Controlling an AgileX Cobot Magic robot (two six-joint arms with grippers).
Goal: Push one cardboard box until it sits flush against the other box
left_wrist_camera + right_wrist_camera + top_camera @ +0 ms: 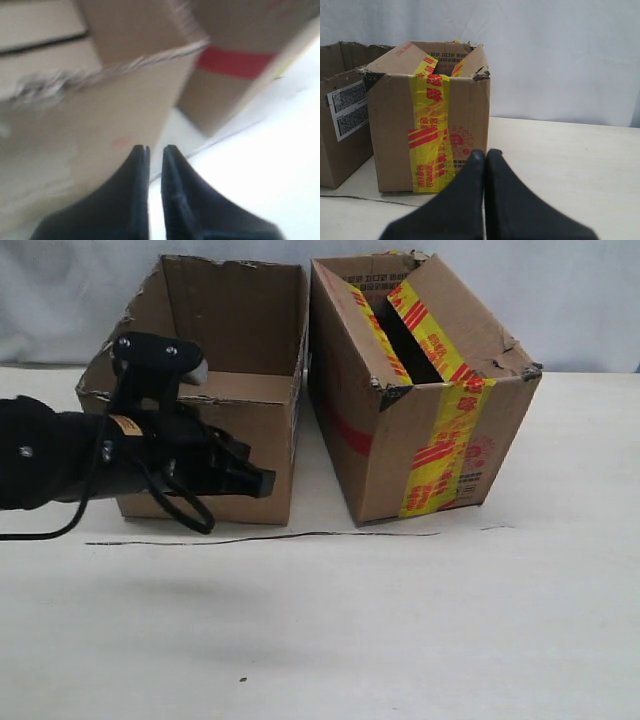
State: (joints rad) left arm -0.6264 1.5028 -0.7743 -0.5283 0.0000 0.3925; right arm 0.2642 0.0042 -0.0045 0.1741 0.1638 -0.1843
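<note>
The cardboard box (265, 420) is the plain, low carton with ragged top edges, standing left of the other box (505, 440), the taller carton with yellow-and-red tape. A narrow wedge of table shows between them at the front; their far corners look nearly touching. My left gripper (265, 483) is moving quickly in front of the plain carton's front face, near its right corner. In the left wrist view my left gripper (155, 148) has its jaws drawn together to a thin slit, holding nothing, by the plain carton (100, 115) and the taped carton (235, 62). My right gripper (485, 151) is shut and empty, set back from the taped carton (390, 130); the plain carton (345, 145) stands beside it.
Both cartons rest on a pale table (400, 620). A thin dark line (260, 537) runs across it just in front of the boxes. A grey backdrop (580, 290) hangs behind. A black cable (40, 532) trails from the left arm.
</note>
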